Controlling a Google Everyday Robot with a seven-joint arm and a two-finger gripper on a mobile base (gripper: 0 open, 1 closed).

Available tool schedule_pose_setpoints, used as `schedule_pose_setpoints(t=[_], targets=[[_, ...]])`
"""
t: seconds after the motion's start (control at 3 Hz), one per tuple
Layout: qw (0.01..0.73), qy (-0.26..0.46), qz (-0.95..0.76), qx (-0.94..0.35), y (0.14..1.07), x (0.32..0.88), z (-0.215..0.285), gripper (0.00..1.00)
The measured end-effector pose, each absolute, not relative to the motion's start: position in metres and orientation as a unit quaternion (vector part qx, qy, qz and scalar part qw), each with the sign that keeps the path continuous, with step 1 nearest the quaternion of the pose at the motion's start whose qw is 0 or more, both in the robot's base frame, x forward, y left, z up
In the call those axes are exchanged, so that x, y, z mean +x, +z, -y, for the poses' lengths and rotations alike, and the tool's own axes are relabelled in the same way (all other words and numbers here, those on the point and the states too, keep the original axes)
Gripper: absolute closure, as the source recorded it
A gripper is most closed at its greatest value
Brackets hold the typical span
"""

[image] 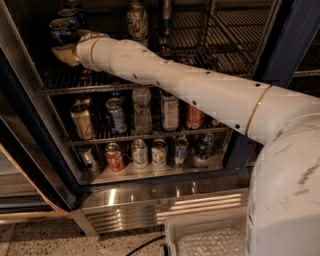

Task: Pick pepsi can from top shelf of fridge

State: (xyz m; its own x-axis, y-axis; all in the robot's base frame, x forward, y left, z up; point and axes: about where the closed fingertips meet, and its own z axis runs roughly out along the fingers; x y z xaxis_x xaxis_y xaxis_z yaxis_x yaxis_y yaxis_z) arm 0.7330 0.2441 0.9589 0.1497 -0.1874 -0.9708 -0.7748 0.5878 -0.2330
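The fridge [296,45] stands open in front of me. My white arm reaches across to the far left of the top shelf [70,82], a silver wire rack. The gripper [67,52] is at the arm's end, low on the rack and right beside a pepsi can [61,31]. That can is dark blue with a silver top. A second can like it [67,13] stands behind it. The gripper's far side is hidden by the wrist.
A white-and-green can [137,20] and a slim dark can [166,17] stand mid-shelf. The lower racks [150,135] hold several cans and bottles. Below are the ribbed steel base [150,210] and a white bin [200,240]. The door frame [20,125] is at left.
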Motion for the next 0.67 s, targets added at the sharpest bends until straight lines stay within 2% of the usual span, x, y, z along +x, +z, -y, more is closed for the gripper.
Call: schedule_pose_setpoints(t=[0.67], targets=[[0.694, 0.224, -0.566, -0.384, 1.012, 0.696, -0.223, 1.0]])
